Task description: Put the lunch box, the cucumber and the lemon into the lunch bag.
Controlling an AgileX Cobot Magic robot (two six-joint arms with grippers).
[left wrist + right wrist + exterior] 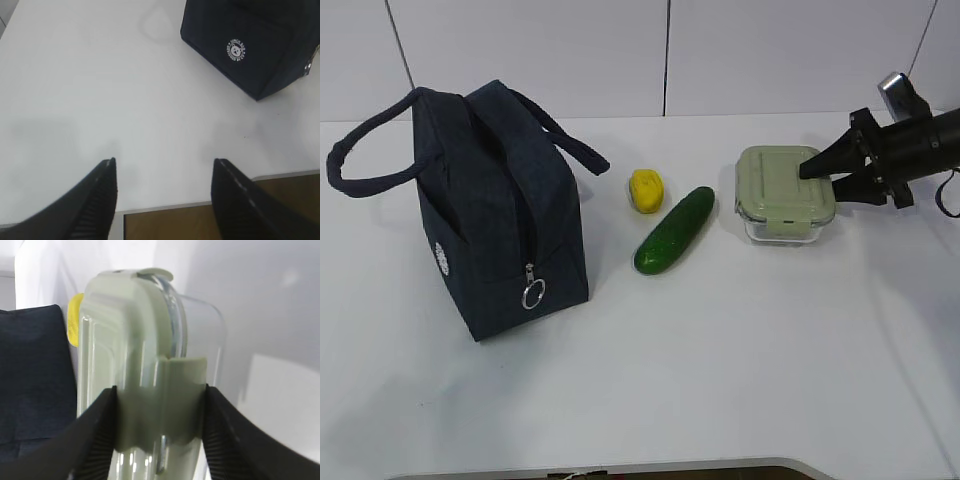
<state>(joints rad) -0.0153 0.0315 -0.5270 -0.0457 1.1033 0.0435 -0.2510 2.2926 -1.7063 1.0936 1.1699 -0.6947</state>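
Observation:
The lunch box (782,185), clear glass with a pale green lid, sits at the right of the table. My right gripper (820,178) reaches in from the right and is shut on its right edge. In the right wrist view both fingers press the sides of the lid's clip tab (160,392). The cucumber (674,231) lies slanted in the middle, with the lemon (647,190) just behind it. The navy lunch bag (500,210) stands at the left, handles spread. My left gripper (164,162) hangs open over bare table near the front edge, away from the bag (250,45).
The bag's silver zipper ring (533,293) hangs at its near end. The table's front edge (200,206) runs just under the left fingers. A pale wall stands behind the table. The lemon (74,322) and bag (30,380) show beyond the box in the right wrist view.

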